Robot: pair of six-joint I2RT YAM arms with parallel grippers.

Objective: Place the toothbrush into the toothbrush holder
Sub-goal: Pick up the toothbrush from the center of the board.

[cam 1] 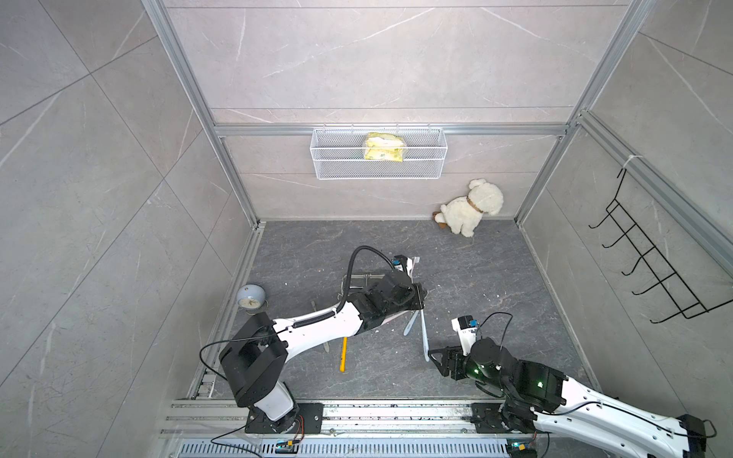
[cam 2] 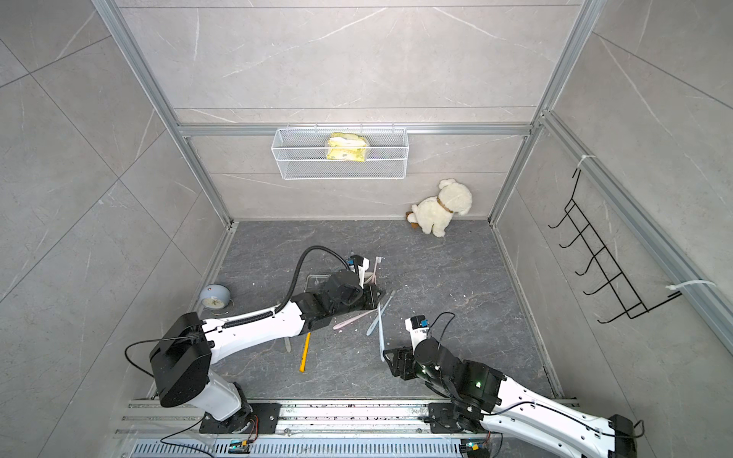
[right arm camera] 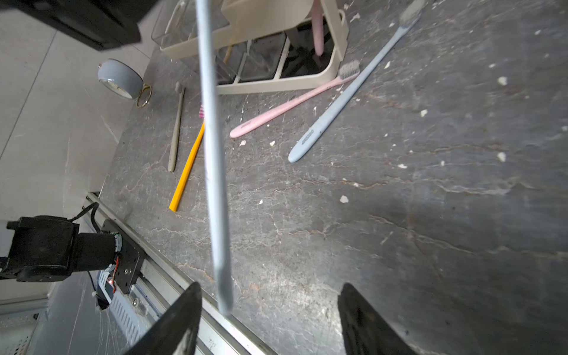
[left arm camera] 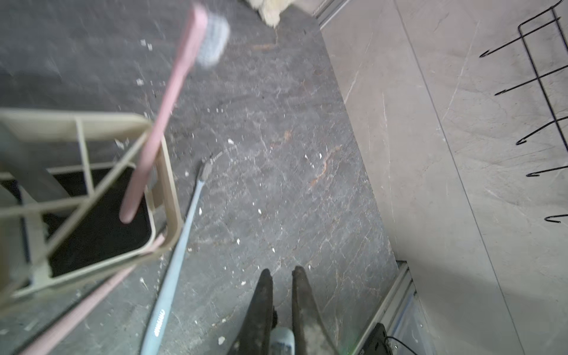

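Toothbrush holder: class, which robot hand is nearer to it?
Left. The left hand is right beside the toothbrush holder, at its slotted end. The right hand is farther away, toward the front rail.

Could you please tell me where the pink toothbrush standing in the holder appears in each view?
Both top views: pink toothbrush upright, mid-floor.
Left wrist view: blurred, leaning out of the end compartment.
Right wrist view: its handle in that compartment.
Shared landmark: toothbrush holder.
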